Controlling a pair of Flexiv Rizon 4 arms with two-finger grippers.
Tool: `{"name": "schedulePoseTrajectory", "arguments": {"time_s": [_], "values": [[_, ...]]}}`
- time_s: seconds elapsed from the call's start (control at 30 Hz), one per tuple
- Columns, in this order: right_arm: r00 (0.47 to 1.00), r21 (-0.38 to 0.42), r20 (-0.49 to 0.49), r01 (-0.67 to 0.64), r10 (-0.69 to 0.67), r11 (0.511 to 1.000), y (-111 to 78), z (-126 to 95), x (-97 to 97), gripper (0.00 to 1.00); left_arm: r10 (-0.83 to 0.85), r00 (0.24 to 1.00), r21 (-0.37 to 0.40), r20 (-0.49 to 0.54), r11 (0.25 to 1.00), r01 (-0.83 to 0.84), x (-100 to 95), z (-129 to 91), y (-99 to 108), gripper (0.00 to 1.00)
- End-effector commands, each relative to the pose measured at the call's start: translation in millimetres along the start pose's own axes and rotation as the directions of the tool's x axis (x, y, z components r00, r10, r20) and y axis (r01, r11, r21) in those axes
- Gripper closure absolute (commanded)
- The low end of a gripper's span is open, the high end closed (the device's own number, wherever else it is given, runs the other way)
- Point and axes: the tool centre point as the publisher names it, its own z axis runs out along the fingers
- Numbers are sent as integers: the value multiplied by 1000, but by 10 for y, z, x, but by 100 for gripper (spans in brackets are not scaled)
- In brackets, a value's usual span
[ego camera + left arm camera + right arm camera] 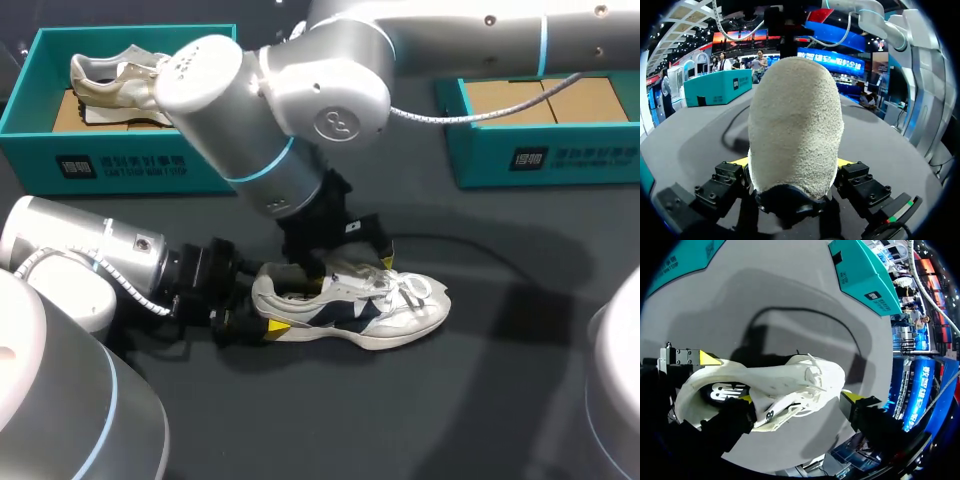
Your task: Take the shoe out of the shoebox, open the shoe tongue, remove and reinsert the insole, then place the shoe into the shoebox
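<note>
Shoe (350, 305): sole down on the tabletop (500, 400), long axis left to right, toe toward the right, heel toward the left.
Left gripper (791, 162): low and level behind the heel, jaws clamped on its two sides, a contact the left wrist view shows.
Right gripper (797, 397): reaching down over the laces, jaws spread wide astride the shoe.

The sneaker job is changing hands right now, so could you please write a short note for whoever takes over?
Left gripper: shut on the heel of the sneaker, upright on the table.
Right gripper: open above the sneaker's mouth and laces.
Another sneaker lies in the left shoebox; the right shoebox stands far right.
Done: sneaker is out of its box. Insole shows inside; whether it has been out, I cannot tell.
Left: at least reboxing the sneaker.
</note>
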Motion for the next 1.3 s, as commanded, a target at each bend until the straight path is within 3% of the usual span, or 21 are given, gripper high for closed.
{"name": "schedulePoseTrajectory", "arguments": {"time_s": [0.03, 0.1, 0.13, 0.17, 0.27, 0.33, 0.37, 0.57, 0.7, 0.77, 0.83, 0.9, 1.3], "values": [[1000, 0, -26, -6, 6, 1000, -30, -1, -64, 10, -1, 1000, -3, 3, 1000, 1, -24, 56, 25, 100], [1000, 0, -30, -6, 6, 1000, -32, -1, -64, 12, -1, 1000, -3, 3, 1000, 1, -24, 56, 25, 100], [999, -3, -32, -4, 4, 1000, -33, -1, -64, 20, -1, 1000, -3, 3, 1000, 1, -24, 56, 25, 100], [999, -11, -34, -1, 0, 1000, -36, -1, -64, 52, -1, 1000, -3, 3, 1000, 1, -24, 56, 25, 100], [999, -15, -37, 4, -4, 1000, -39, -12, -69, 72, -1, 1000, -3, 3, 1000, 1, -24, 56, 25, 100], [999, -12, -47, 7, -7, 1000, -37, -22, -81, 95, -1, 1000, -3, 3, 1000, 1, -24, 56, 25, 100], [998, -9, -54, 8, -9, 1000, -36, -26, -91, 100, -1, 1000, -3, 3, 1000, 1, -24, 56, 25, 100], [988, 13, -147, 53, -50, 999, -20, -47, -182, 100, -1, 1000, -3, 3, 1000, 1, -24, 56, 25, 100], [954, 21, -249, 179, -168, 984, 18, -68, -283, 100, -1, 1000, -3, 3, 1000, 1, -24, 56, 25, 100], [938, 7, -276, 222, -212, 975, 50, -71, -324, 100, -1, 1000, -3, 3, 1000, 1, -24, 56, 25, 100], [915, -60, -298, 266, -272, 962, 64, -86, -374, 100, -1, 1000, -3, 3, 1000, 1, -24, 56, 25, 100], [890, -60, -326, 317, -318, 947, 59, -82, -396, 100, -1, 1000, -3, 3, 1000, 1, -24, 56, 25, 100], [884, -53, -335, 328, -326, 943, 54, -79, -388, 100, -1, 1000, -3, 3, 1000, 1, -24, 56, 25, 100]]}}
